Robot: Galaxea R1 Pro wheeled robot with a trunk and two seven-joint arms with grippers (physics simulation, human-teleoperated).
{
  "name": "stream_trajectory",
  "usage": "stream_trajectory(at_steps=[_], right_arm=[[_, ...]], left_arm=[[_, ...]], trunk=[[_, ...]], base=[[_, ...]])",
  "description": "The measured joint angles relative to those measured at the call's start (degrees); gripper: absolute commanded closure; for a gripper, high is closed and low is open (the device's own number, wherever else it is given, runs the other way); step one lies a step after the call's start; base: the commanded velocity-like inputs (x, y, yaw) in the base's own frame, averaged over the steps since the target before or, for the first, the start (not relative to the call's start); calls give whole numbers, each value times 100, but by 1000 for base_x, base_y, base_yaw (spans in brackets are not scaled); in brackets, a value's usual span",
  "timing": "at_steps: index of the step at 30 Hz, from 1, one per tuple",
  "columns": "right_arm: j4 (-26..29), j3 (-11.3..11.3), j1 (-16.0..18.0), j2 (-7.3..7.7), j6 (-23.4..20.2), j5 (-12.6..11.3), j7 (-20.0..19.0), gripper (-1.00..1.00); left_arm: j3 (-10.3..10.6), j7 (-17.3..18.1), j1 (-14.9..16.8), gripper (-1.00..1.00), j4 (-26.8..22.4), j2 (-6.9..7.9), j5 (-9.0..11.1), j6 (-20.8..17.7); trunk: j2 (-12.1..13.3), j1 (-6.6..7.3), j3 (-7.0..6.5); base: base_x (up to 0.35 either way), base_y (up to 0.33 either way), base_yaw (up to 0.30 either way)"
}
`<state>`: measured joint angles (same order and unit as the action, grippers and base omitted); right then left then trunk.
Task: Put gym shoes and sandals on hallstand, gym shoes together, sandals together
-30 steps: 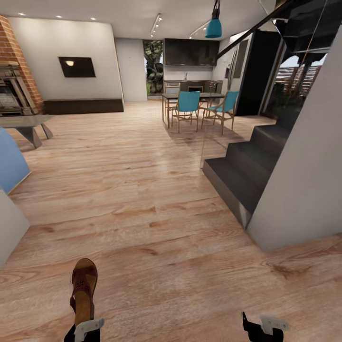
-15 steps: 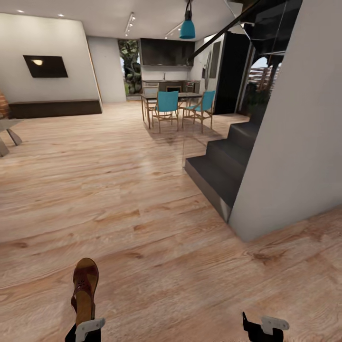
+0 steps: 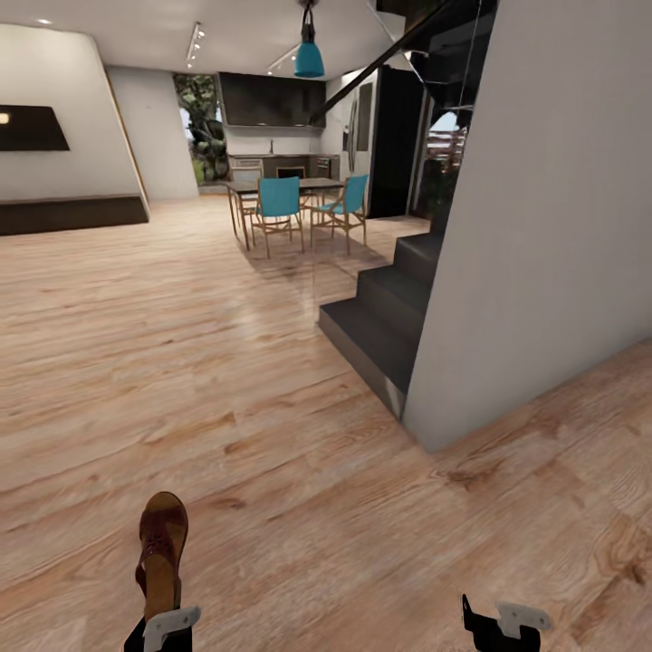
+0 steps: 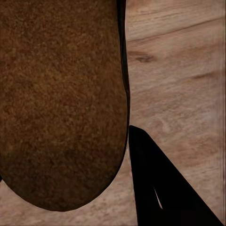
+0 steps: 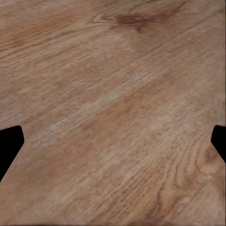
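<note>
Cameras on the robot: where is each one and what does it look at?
Head view: on the head, facing down the room; stairs, wood floor, both end effectors low, left end effector holding a sandal.
Left wrist view: along the fingers; sandal's footbed close up.
Right wrist view: straight down at floor, fingertips spread.
Shared: head and left wrist both show the sandal.

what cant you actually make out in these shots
- Left gripper: head view's bottom edge cuts it off, so its hold on the sandal is hidden.
- Sandal straps: the left wrist view shows just its sole, close up.
- Right gripper: cut off by the same edge.
- Dining chairs: too small for detail.
</note>
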<state>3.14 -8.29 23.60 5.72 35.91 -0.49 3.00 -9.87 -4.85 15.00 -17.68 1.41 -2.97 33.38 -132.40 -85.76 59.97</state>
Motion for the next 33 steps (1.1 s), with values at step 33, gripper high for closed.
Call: stream_trajectory(at_steps=[33], right_arm=[[0, 0, 0, 0, 1, 0, 1, -100]], left_arm=[[0, 1, 0, 100, 0, -1, -1, 0]], trunk=[[0, 0, 0]], base=[[0, 0, -267]])
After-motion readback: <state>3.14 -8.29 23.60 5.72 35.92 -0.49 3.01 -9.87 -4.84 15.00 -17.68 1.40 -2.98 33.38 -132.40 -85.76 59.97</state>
